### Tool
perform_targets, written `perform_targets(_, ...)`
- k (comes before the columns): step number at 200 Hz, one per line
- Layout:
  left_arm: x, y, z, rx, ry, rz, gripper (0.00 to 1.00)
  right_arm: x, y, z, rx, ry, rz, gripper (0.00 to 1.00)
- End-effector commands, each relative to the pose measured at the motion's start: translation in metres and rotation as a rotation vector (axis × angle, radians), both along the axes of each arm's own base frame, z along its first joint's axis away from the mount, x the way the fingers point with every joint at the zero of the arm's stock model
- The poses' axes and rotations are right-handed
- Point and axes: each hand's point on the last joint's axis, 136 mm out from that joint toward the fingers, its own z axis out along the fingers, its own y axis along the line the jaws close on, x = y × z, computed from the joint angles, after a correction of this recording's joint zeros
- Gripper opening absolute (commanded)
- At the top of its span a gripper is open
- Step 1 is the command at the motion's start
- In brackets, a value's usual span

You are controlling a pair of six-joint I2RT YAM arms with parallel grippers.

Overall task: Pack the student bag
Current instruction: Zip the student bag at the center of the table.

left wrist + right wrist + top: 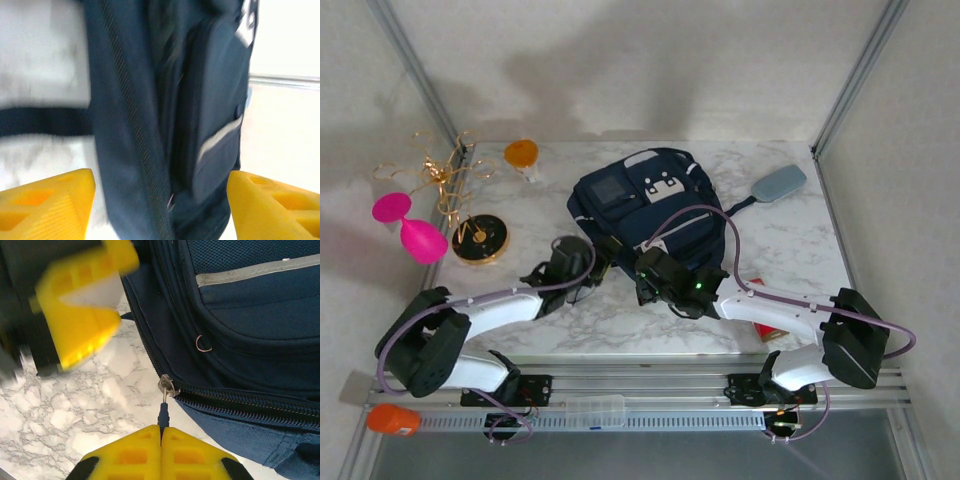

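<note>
The navy student bag (650,205) lies flat in the middle of the marble table, both grippers at its near edge. My right gripper (161,432) is shut on the dark zipper pull (163,412), which hangs from a metal slider (167,386) at the bag's corner. Right of the slider the two rows of teeth stand apart. My left gripper (160,205) is open, its yellow fingers (47,205) wide apart, with the bag's blue fabric (150,125) and a zip line between them, untouched. In the top view the left gripper (598,262) sits just left of the right gripper (645,272).
A pink two-lobed object (410,228), a black-and-gold disc (480,238), tangled gold wire (445,175) and an orange item (521,153) sit at the far left. A grey flat pouch (778,184) lies at the back right. A red object (765,325) shows under the right arm.
</note>
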Motion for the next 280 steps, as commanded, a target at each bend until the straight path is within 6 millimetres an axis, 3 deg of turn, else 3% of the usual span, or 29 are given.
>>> perform_targets(1,0.008,-0.005,0.009,-0.132,-0.001,0.117,0.67,-0.002,0.016,0.017,0.084,-0.018,0.025,0.0)
perform_targets(30,0.022,-0.034,0.009,-0.083,0.021,0.089,0.49,-0.005,0.021,0.018,0.113,-0.01,0.047,0.0)
perform_targets(62,0.028,-0.028,-0.003,-0.072,0.044,0.153,0.16,-0.003,0.019,0.007,0.091,0.019,0.035,0.0)
perform_targets(85,0.033,-0.018,-0.003,-0.029,0.038,0.163,0.0,-0.005,0.009,-0.007,0.016,0.05,0.017,0.0)
perform_targets(113,0.041,0.004,0.004,-0.02,0.026,0.168,0.0,-0.009,-0.029,-0.022,-0.108,0.058,-0.05,0.0)
perform_targets(151,0.059,0.047,0.013,0.078,0.005,0.143,0.0,0.002,-0.122,-0.032,-0.215,0.041,-0.249,0.0)
perform_targets(161,0.061,0.054,0.018,0.097,-0.007,0.146,0.0,0.006,-0.134,-0.028,-0.252,0.014,-0.274,0.0)
perform_targets(172,0.065,0.052,0.027,0.107,-0.042,0.125,0.0,0.008,-0.124,-0.021,-0.237,-0.003,-0.23,0.0)
perform_targets(193,0.072,0.038,0.036,0.079,-0.05,0.071,0.0,0.002,-0.076,-0.008,-0.1,-0.024,-0.042,0.0)
perform_targets(224,0.086,0.05,0.044,0.169,-0.077,0.098,0.0,-0.003,-0.044,0.008,0.018,-0.034,0.083,0.0)
perform_targets(240,0.101,0.054,0.046,0.244,-0.081,0.06,0.0,-0.004,-0.04,0.011,0.05,-0.03,0.093,0.0)
perform_targets(261,0.099,0.057,0.038,0.317,-0.052,0.006,0.18,-0.004,-0.034,0.007,0.086,-0.014,0.085,0.0)
perform_targets(280,0.072,0.055,0.032,0.244,-0.053,0.007,0.48,-0.005,-0.031,-0.002,0.095,0.002,0.081,0.0)
